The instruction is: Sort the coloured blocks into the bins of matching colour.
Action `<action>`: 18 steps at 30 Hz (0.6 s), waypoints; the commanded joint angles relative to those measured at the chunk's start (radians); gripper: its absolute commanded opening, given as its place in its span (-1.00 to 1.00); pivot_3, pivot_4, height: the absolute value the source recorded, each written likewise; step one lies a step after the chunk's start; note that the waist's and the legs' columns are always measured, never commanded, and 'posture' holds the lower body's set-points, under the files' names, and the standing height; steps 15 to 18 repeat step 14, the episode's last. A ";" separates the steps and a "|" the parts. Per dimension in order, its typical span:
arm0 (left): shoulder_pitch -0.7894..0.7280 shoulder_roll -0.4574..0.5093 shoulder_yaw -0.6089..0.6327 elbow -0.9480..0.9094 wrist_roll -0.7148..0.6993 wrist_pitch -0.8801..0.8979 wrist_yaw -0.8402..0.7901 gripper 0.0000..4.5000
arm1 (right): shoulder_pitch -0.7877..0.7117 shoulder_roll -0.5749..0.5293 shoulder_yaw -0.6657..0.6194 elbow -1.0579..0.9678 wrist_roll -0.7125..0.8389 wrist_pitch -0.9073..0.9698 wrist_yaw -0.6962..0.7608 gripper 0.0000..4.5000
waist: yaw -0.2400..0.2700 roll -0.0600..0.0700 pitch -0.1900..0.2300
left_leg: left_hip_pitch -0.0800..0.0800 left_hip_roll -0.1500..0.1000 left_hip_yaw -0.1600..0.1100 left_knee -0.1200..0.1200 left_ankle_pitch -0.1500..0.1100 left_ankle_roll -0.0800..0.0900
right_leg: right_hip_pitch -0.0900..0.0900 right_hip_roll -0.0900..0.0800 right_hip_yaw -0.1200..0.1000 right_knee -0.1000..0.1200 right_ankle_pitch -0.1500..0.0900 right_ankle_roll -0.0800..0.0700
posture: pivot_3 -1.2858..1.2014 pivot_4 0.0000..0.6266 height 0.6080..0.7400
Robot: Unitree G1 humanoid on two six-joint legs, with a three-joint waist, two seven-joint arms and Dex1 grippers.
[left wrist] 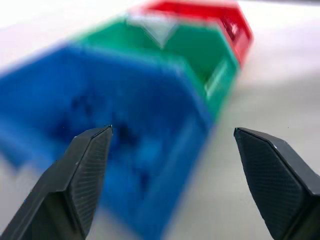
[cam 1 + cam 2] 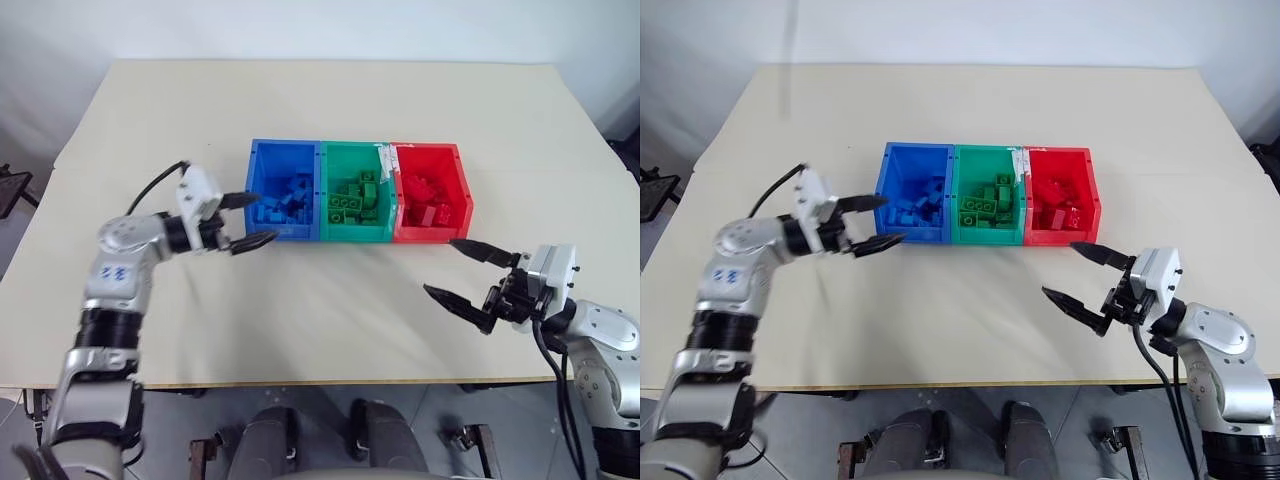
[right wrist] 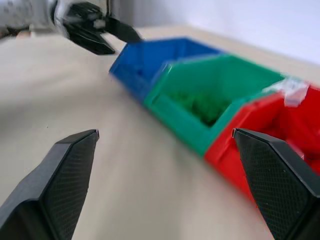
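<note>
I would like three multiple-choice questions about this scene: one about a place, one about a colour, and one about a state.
1. Where is the left gripper?
A. At the outer end of the blue bin
B. Over the red bin
C. Behind the bins

2. What colour is the middle bin?
A. Blue
B. Red
C. Green

3. In what state is the right gripper?
A. Shut on a block
B. Open and empty
C. Shut and empty

Answers:
1. A, because the left gripper's fingers sit by the blue bin's free end, on the side away from the green bin.
2. C, because the green bin is joined between the blue one and the red one.
3. B, because its fingers stand wide apart with nothing between them, over the table in front of the red bin.
</note>
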 commanded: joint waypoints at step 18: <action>0.299 0.091 0.137 -0.132 -0.016 -0.143 0.016 0.84 | 0.027 -0.088 -0.040 0.158 -0.022 -0.137 0.206 1.00 | 0.015 0.000 0.000 | 0.000 -0.001 -0.004 0.000 -0.006 -0.004 | 0.002 -0.008 0.003 -0.004 0.001 -0.001 | 0.03 -0.52 1.00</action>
